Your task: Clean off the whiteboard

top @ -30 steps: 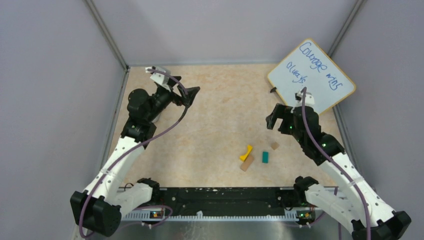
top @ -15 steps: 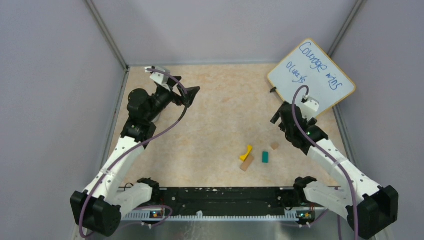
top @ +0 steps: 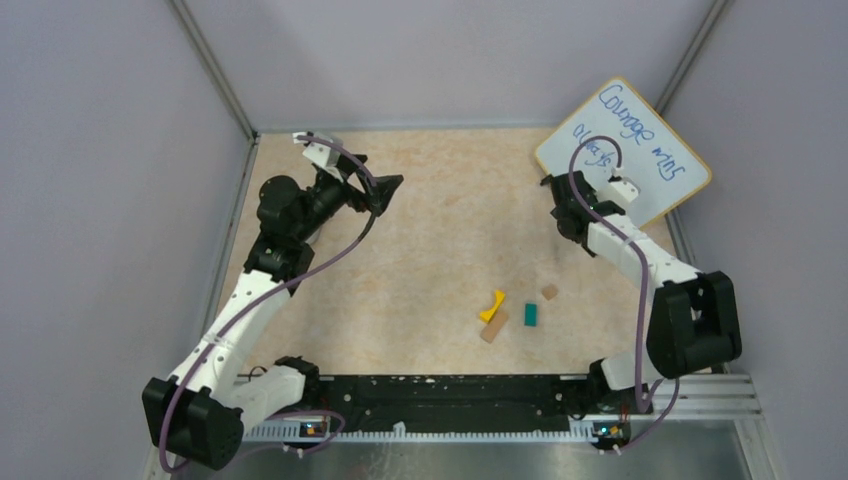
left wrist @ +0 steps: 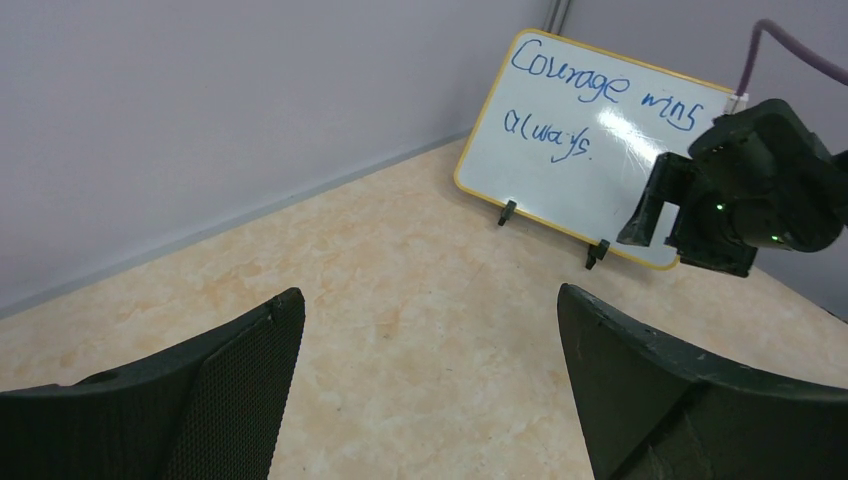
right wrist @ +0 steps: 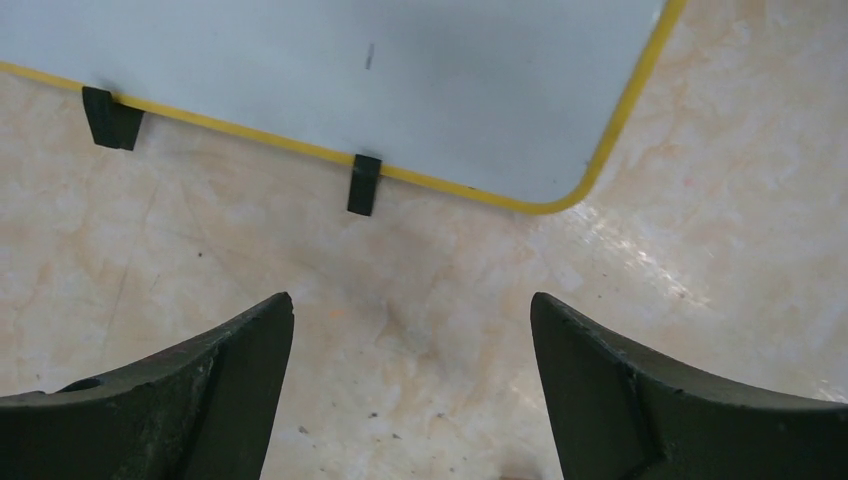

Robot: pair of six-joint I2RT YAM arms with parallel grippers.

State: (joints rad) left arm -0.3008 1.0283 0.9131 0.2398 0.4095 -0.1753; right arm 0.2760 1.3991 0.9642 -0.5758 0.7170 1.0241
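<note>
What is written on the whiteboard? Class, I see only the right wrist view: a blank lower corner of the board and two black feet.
Observer: Blue handwriting covers the upper part of the whiteboard: "Courage wins", with "always" beneath.
Operator: Where is the left tool?
Observer: The left tool hangs open over the far left of the table, facing the board and well apart from it.
Operator: Is any wiper in sight?
Observer: No cloth or eraser shows. Only small pieces lie mid-table: a yellow piece, a teal block and two tan blocks.
</note>
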